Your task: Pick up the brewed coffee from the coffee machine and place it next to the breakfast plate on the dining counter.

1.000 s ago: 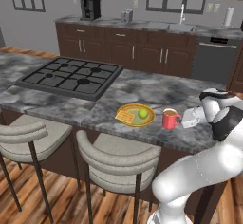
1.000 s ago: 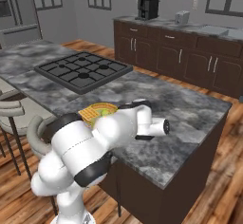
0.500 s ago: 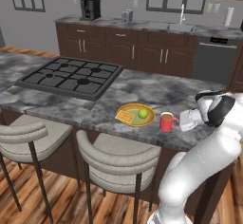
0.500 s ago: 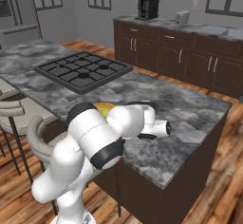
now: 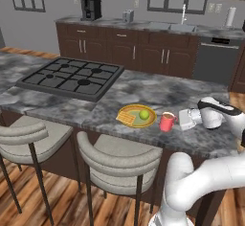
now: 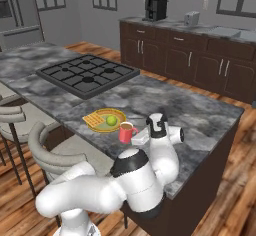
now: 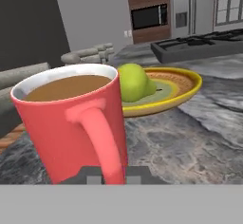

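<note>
The red mug (image 5: 167,121) of coffee stands upright on the marbled tabletop (image 5: 158,93), just beside the yellow plate (image 5: 137,116) that carries a green fruit (image 5: 143,114) and a waffle piece (image 5: 126,118). The black coffee machine (image 5: 90,8) sits well apart on the far counter under the window wall, so the carrying looks done and the placing step seems to be at its end.

The claw (image 5: 185,119) sits close to the mug's handle side, low over the stone. Whether its fingers grip the handle or have let go cannot be told: in the base views the white hand block hides the tips, and in the hand view the mug's handle (image 7: 102,137) covers the spot where the dark tips would rise.

If the mug is free, the next move calls for a straight pull back away from the handle, without brushing it, since a nudge could slop the coffee or push the mug into the plate's rim. The mug's base is cut off in the hand view.
</note>
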Tool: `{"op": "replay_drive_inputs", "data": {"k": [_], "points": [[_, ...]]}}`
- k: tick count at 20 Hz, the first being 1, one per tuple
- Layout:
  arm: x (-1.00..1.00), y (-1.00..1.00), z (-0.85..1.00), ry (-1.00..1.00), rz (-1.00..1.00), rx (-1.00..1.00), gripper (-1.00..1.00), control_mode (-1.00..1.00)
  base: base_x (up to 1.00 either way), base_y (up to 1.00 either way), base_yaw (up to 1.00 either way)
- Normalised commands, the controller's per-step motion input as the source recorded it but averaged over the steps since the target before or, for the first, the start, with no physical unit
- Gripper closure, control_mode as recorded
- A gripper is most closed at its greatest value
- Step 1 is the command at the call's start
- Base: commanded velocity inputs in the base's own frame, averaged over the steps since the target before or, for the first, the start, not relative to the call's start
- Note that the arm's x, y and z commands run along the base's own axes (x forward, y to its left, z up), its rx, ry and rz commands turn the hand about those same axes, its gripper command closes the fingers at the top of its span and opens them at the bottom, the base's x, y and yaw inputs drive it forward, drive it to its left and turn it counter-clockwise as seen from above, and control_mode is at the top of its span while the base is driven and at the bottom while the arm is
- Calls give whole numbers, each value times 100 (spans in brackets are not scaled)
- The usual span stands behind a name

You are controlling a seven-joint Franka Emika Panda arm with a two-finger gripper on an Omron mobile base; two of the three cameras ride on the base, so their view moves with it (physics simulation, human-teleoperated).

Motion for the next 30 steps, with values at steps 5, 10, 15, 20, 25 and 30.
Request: {"op": "replay_drive_inputs", "data": {"k": [5,10,15,20,25,30], "points": [[20,44,-21,1,0,0,100,-100,0,0,0],[-1,45,-4,1,-1,-7,-100,-100,0,0,0],[-19,-2,0,0,0,-2,-100,-100,0,0,0],[-21,-27,0,0,0,0,-100,-100,0,0,0],[-14,-23,0,0,0,0,-100,-100,0,0,0],[-11,-10,6,-2,0,0,-100,-100,0,0,0]]}}
